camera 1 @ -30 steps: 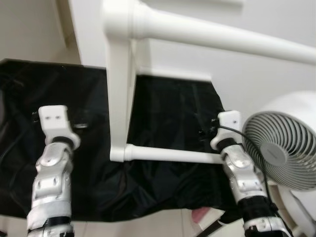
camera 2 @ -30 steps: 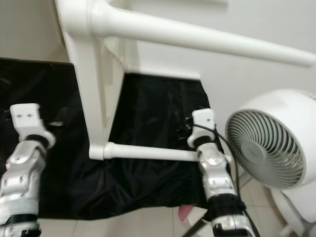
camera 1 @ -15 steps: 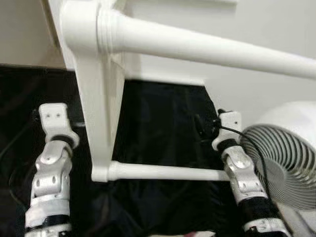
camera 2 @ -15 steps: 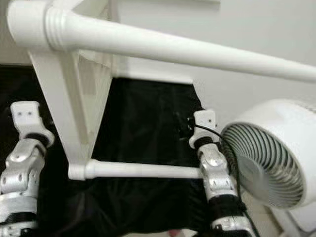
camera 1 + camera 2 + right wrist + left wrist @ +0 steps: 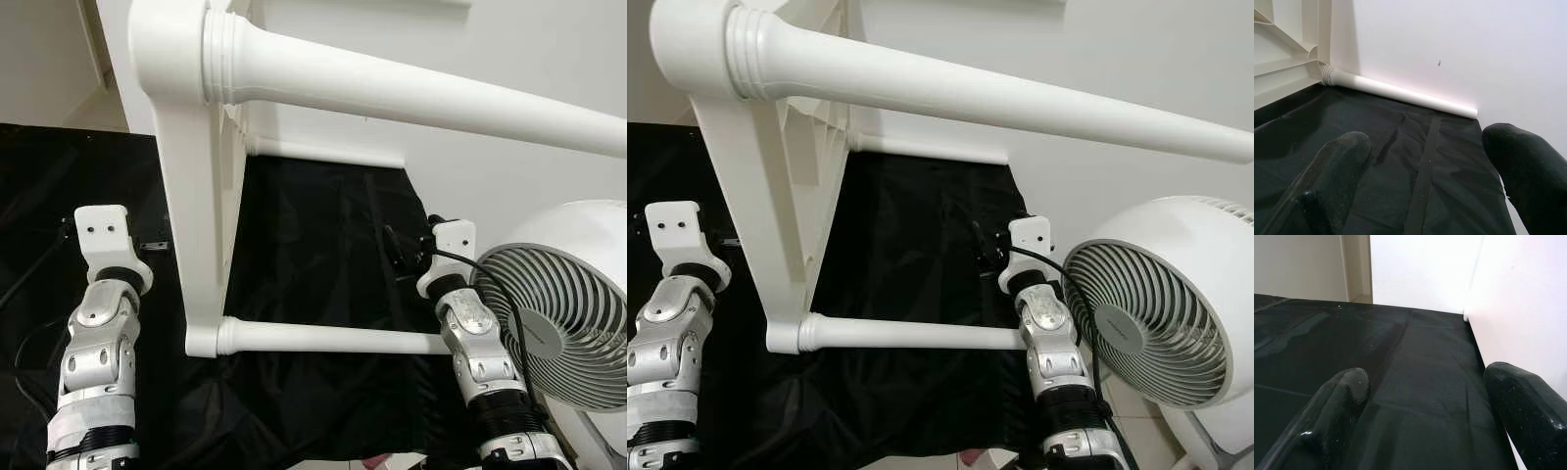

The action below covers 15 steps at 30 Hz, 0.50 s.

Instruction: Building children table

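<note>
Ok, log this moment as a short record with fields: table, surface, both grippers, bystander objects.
table: white children's table tipped on its side, legs pointing to the robot's right, near lower leg lying on the sheet
surface: black sheet
left gripper: open, empty, over the sheet beside the tabletop
right gripper: open, empty, over the sheet
bystander: white fan on the robot's right

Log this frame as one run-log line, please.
table on its side on black sheet | left gripper open, empty | right gripper open, empty | fan right
</note>
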Available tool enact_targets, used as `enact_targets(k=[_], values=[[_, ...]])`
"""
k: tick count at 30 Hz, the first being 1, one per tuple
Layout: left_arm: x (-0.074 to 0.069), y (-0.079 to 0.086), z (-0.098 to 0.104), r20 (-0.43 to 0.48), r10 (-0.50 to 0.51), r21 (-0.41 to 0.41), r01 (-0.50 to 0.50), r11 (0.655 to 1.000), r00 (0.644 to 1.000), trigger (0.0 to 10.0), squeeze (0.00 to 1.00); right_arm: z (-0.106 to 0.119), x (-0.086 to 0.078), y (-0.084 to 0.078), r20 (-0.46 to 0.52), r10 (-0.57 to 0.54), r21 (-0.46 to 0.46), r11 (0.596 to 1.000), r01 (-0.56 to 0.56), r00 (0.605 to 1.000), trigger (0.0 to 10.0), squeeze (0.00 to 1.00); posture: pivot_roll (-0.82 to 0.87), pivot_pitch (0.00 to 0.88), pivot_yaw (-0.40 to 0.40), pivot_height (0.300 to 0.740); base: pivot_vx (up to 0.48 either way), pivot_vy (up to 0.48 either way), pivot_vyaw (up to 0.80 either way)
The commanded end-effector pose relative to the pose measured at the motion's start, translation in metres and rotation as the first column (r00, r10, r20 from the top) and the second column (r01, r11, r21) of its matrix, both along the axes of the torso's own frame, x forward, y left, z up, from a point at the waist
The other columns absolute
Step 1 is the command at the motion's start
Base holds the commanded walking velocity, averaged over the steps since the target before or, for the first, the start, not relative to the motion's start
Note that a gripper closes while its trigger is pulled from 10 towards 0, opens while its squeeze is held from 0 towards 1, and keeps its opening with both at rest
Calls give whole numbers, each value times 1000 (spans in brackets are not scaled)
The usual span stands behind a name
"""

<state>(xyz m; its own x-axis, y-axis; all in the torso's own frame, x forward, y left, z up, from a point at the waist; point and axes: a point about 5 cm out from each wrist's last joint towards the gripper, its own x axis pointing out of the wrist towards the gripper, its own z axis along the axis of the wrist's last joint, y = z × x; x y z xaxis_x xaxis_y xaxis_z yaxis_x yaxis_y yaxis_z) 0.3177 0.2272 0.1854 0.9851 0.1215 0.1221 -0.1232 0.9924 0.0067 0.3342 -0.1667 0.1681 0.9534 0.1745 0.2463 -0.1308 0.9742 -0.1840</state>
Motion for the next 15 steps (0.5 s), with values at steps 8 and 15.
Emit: enact_targets(k=[8,15], values=[[1,-1,-4,-25,20,-2,-21,1000,999,10000,0,0,-1,-4,4,-20,10,1000,20,1000,10000,0,75,64,-64,740,0,372,0],[1,-2,-3,-22,16,2,-16,1000,1000,10000,0,-1,-1,-3,4,-17,11,1000,17,1000,10000,0,78,58,-64,740,0,456,0]])
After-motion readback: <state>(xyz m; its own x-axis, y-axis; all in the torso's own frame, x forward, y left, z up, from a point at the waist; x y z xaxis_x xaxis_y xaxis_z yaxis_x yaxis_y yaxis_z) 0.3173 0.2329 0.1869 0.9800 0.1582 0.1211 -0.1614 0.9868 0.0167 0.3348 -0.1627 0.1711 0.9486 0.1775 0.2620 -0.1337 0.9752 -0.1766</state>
